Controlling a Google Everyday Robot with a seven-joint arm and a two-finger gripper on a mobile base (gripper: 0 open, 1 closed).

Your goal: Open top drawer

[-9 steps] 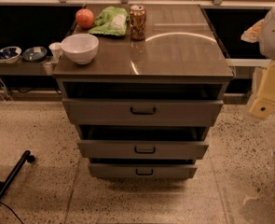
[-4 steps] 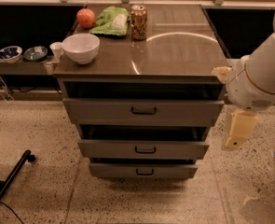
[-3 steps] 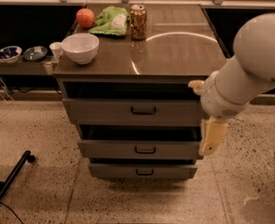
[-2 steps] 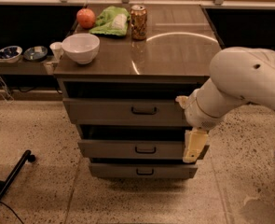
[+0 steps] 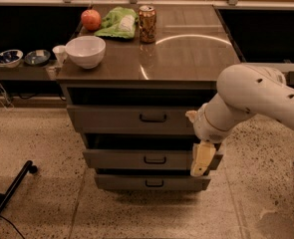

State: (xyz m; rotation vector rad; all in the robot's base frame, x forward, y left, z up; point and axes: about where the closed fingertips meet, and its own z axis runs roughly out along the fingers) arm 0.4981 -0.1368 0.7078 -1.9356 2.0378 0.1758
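Top drawer [image 5: 111, 118]: directly beneath the countertop [image 5: 186, 59]; judged not yet pulled out
Handle [image 5: 153, 118]: black loop at front centre; nothing touching it
Gripper [image 5: 202, 159]: hangs by the right end of the middle drawer [image 5: 116, 159], below-right of the handle; spread open
Risk: approaching at this height may hook the middle drawer; a jolt could topple the can [image 5: 147, 17]

End effector [image 5: 201, 160] before middle drawer [image 5: 121, 159], right end (below top drawer [image 5: 116, 118])
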